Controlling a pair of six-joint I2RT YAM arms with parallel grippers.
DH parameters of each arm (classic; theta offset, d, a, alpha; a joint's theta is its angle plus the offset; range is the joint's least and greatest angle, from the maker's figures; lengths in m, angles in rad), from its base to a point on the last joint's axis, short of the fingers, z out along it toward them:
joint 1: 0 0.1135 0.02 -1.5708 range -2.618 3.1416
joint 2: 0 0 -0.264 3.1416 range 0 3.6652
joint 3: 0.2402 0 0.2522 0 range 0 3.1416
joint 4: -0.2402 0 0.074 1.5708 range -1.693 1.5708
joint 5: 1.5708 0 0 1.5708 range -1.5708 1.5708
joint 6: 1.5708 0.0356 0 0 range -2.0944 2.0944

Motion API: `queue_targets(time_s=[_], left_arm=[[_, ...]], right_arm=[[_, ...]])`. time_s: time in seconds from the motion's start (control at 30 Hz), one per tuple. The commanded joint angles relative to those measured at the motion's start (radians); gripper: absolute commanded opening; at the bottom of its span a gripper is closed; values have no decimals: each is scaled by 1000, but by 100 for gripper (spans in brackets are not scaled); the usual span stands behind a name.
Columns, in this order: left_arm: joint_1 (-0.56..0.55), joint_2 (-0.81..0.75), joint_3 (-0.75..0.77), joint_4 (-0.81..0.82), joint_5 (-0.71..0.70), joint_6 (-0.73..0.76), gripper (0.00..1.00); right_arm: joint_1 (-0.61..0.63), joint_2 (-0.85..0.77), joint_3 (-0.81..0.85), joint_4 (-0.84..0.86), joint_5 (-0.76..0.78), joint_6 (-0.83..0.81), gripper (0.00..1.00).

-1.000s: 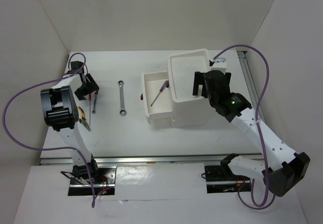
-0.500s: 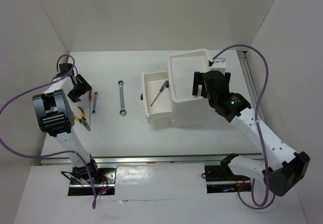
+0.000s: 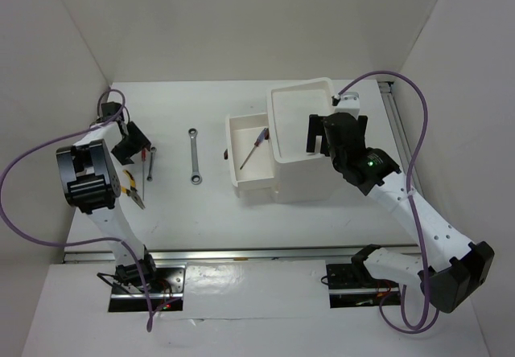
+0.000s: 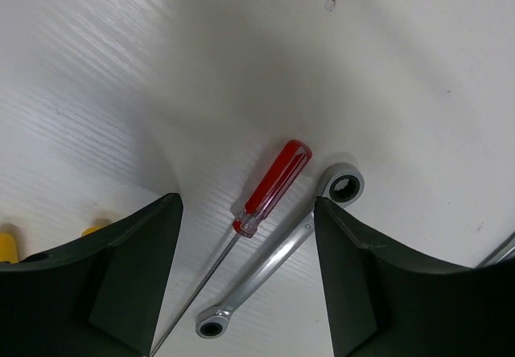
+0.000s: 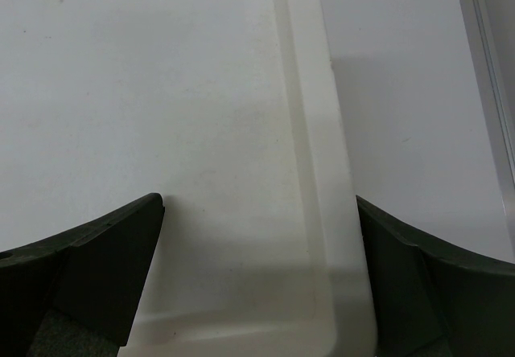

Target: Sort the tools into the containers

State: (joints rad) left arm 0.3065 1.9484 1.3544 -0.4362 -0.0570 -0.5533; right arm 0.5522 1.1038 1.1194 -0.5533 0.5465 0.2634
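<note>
A red-handled screwdriver (image 4: 273,184) and a small silver wrench (image 4: 278,256) lie side by side on the table, seen between my left fingers. My left gripper (image 4: 245,204) is open and empty above them; in the top view it (image 3: 129,141) hovers just left of the screwdriver (image 3: 149,164). A longer silver wrench (image 3: 194,156) lies mid-table. Yellow-handled pliers (image 3: 133,194) lie near the left arm. The white box unit (image 3: 310,172) has one drawer (image 3: 241,178) pulled out with a screwdriver (image 3: 253,150) inside. My right gripper (image 3: 331,134) is open and empty over the top tray (image 5: 322,132).
The enclosure's white left wall stands close to my left gripper. A metal rail (image 3: 393,124) runs along the table's right edge beside the box. A small dark red-brown handle (image 3: 225,155) sticks out of the open drawer's front.
My left gripper swung left away from the red screwdriver toward the wall, then came back slightly right. The right arm and the tools have not moved.
</note>
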Motion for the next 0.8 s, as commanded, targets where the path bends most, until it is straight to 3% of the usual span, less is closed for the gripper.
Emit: queue_targets(time_s=[0.0,0.47,0.57,0.63,0.7,0.77], left_arm=[[-7,27,32,-30,-38,3,77],[-66,165,129,-151,-175,-8,66],[-86,187,140,-167,-194,-8,55],[-86,210,140,-186,-207,-8,36],[-86,210,149,-187,-207,-17,29],[-86,219,158,-202,-207,-7,10]], right_arm=[[34,-16,11,-13,-20,7,100],[43,-62,2,-4,-11,7,100],[43,-62,2,-4,-11,7,100],[43,-62,2,-4,-11,7,100],[43,-62,11,-4,-11,7,100],[43,-62,11,-4,-11,7,100]])
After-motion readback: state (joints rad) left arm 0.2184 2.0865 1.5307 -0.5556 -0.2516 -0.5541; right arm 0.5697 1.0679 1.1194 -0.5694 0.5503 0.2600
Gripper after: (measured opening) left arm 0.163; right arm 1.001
